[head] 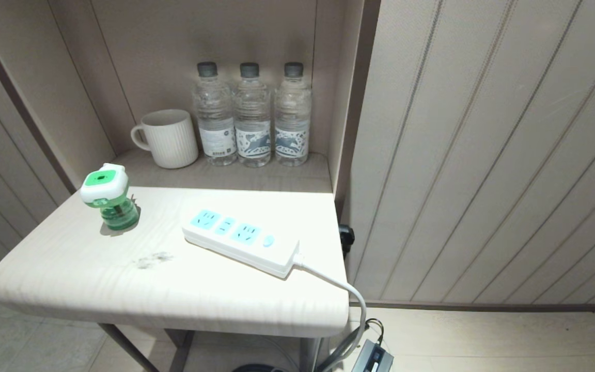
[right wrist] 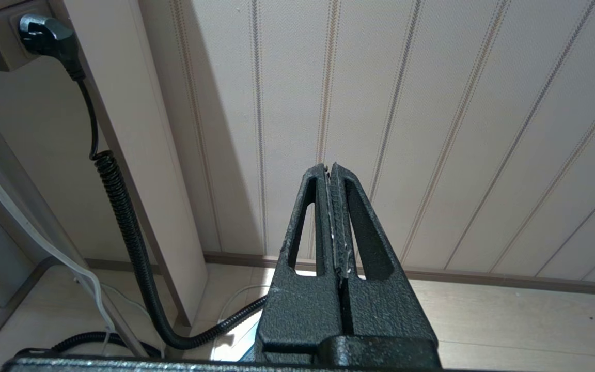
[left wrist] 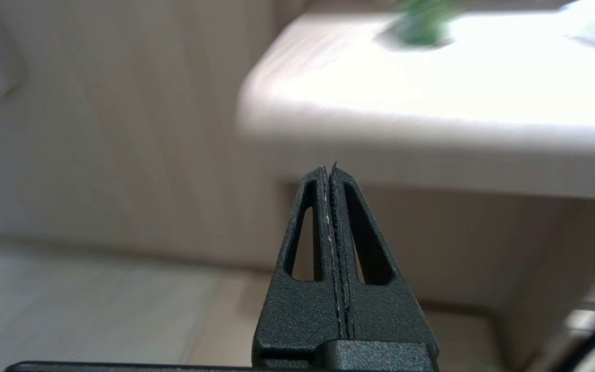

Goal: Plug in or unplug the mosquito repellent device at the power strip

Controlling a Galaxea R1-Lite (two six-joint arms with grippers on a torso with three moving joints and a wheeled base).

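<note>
The mosquito repellent device (head: 107, 196), a green bottle under a white head with a green top, stands upright and unplugged at the table's left, apart from the power strip (head: 240, 241). The strip lies across the table's middle; its three light-blue sockets are empty and its white cord (head: 346, 294) drops off the right edge. Neither arm shows in the head view. My left gripper (left wrist: 330, 168) is shut and empty, low in front of the table edge, with the device (left wrist: 421, 23) a green blur beyond. My right gripper (right wrist: 329, 168) is shut and empty, facing the panelled wall.
A white ribbed mug (head: 168, 138) and three clear water bottles (head: 251, 116) stand in the niche behind the table (head: 173, 299). A black plug (right wrist: 49, 36) with a coiled cable (right wrist: 127, 227) hangs beside the table's right side. Panelled walls close both sides.
</note>
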